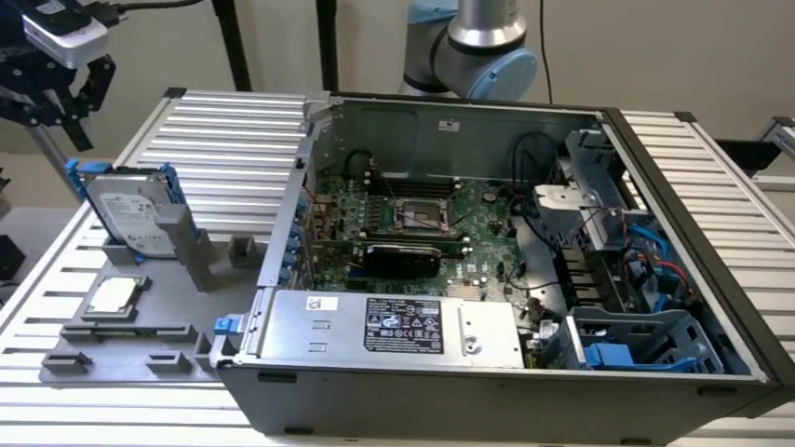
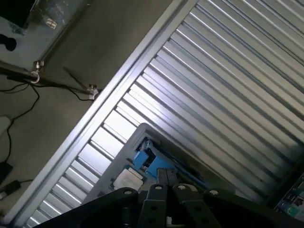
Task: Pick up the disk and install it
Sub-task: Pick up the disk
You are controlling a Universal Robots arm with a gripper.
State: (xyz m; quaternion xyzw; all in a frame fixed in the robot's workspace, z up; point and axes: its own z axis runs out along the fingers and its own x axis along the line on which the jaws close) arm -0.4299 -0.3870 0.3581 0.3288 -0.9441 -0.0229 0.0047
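The wrist view shows the gripper over the ribbed metal surface. Its two dark fingers are pressed together with only a thin seam between them, and they hold nothing.

In the exterior view the disk stands on edge, label facing out, in a grey holder. The holder sits on the exterior view's left of the open computer case. The disk's lower edge is sunk out of sight in the holder's slot. The gripper hangs above the disk and apart from it, in the upper corner of that view, where the picture's edge cuts off part of it.

Near the foot of the holder, a processor chip lies flat on the grey fixture plate.

From the wrist, only scraps of the disk's blue carrier show just past the fingertips. The fingers and the gripper body cover the rest, and the label cannot be seen there.

Behind the case rises the arm, its upper part cut off by the frame. Inside the case, blue parts and tangled cables crowd the corner toward the exterior view's right, and their shapes are hard to make out.
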